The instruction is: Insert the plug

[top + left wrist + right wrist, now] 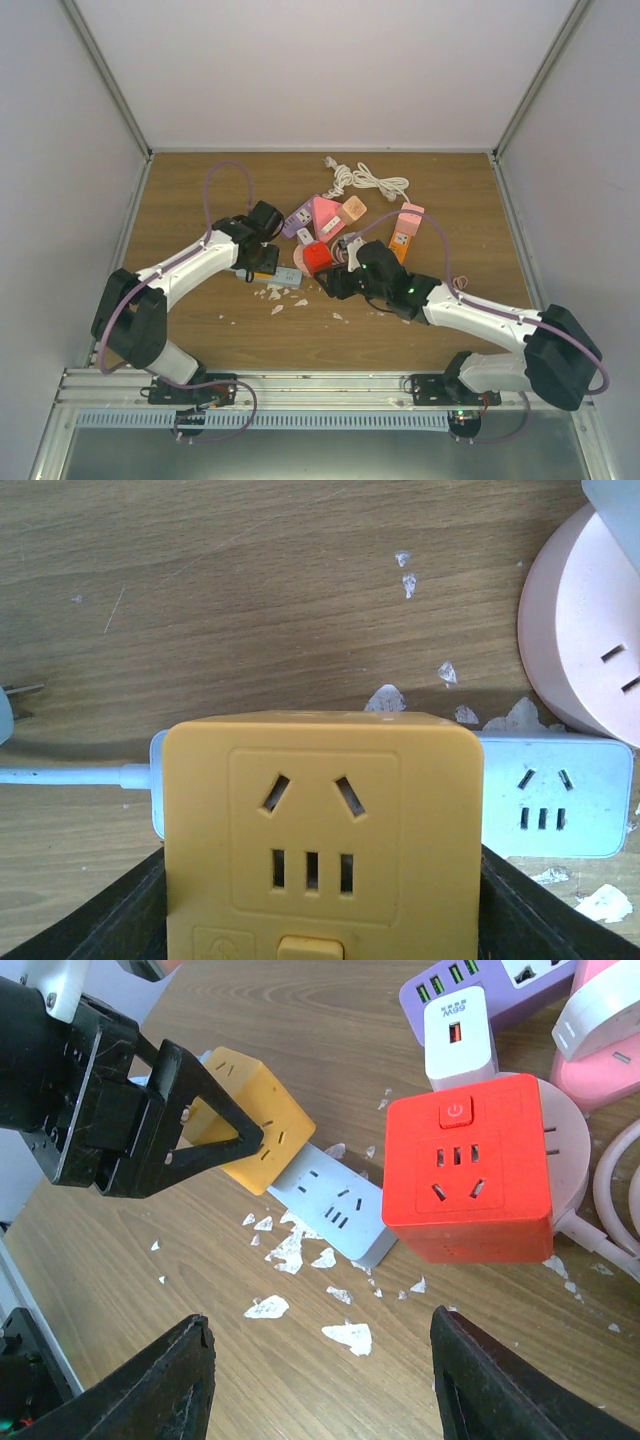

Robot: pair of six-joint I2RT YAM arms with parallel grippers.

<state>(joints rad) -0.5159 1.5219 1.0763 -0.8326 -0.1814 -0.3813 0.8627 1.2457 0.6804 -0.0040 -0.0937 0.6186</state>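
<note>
Nearest, the right claw [320,1340] hangs on the near side of the red cube. Its black fingers are spread and released, with only wood and chips between them.

The tabletop [260,340] is matte brown wood grain, littered with thin white flakes [350,1335] around the yellow cube.

The yellow cube [320,820] is smooth plastic with rounded corners, a slotted socket face and a small button at its lower edge. The left claw [262,252] straddles it, dark fingers [110,920] close along both sides. They actually grip it.

The plug [10,705] is pale blue with metal prongs. It lies on the wood off the cube's left side in the left wrist view, apart from it and mostly cut off by the frame.

A pale blue strip [555,800], flat and rectangular, lies directly behind the cube and juts out on its right.

A red cube [465,1175], glossy with a power button, sits right of the yellow cube, apart from it, overlapping a pink round socket [580,630].

Farther off are a white charger block [458,1035], a purple strip [500,985], an orange strip [402,240] and a coiled white cable [365,180].
</note>
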